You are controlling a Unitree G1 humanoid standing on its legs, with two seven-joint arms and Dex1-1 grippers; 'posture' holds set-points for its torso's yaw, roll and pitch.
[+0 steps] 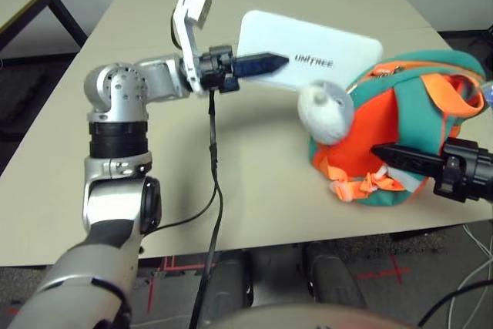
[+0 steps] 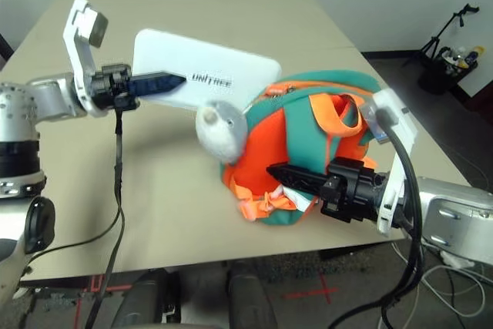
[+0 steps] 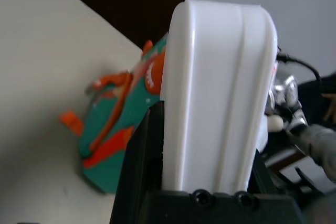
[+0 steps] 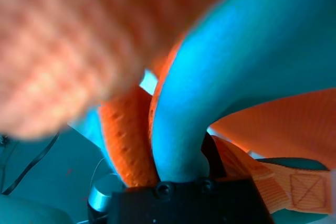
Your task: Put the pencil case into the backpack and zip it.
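L gripper [image 1: 260, 65] is clamped on the white pencil case [image 1: 308, 50], at far side of worktop [image 1: 254, 190], left of the backpack [image 2: 306, 140]. R gripper [image 2: 296, 179] pinches backpack fabric on near right side. Main risk: case looks about as long as the bag is wide, so 1 corner may catch the opening rim, twist in L grip and drop. Also, plush dolphin [image 2: 221, 130] hangs betw. case and bag, may block entry. If R pinch slips, bag could tip.
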